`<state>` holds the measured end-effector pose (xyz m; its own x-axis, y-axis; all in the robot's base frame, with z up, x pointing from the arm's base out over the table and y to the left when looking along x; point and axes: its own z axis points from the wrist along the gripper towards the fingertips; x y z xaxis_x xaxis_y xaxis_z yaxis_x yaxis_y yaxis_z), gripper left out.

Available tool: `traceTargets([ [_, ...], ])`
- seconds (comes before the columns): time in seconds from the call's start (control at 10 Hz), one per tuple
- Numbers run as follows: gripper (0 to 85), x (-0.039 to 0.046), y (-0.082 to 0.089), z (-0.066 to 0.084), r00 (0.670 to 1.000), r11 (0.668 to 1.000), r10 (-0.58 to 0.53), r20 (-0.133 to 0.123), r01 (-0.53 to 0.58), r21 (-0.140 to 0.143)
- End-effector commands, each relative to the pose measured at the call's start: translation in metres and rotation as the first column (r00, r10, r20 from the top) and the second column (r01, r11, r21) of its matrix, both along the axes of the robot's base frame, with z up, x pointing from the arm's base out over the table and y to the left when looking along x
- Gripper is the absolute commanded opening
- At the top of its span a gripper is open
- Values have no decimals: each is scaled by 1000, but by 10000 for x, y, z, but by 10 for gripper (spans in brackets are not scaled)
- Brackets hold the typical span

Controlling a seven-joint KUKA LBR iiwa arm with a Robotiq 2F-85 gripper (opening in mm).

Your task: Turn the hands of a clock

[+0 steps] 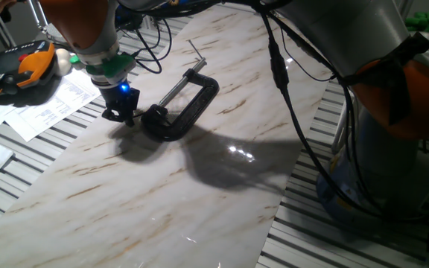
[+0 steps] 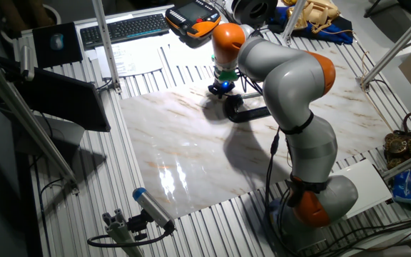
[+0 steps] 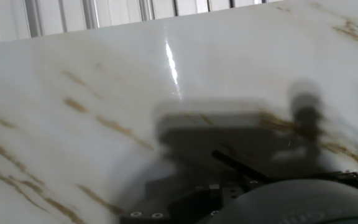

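No brand or legible writing is seen; print on the papers (image 1: 51, 112) at 9 o'clock is too small to read. The gripper (image 1: 118, 113) is seen just left of the clock (image 1: 181, 112), a black C-clamp lying mid-slab; its opening cannot be told. The hands (image 1: 196, 50), a thin pin, are seen at 12 o'clock of it.

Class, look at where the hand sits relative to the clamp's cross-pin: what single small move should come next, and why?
Probably lift slightly and travel along the threaded rod toward the cross-pin. The hand sits low beside the clamp at its closed end, while the pin lies at the rod's far tip, untouched.
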<state>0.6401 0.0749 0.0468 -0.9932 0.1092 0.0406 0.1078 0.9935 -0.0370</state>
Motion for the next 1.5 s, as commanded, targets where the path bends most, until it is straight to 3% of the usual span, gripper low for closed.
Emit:
traceTargets([
  [0.0,0,14,-19,0,1000,1000,3,-1,-3,0],
  [1.4,0,137,-168,-17,1000,1000,22,-8,-22,-3],
])
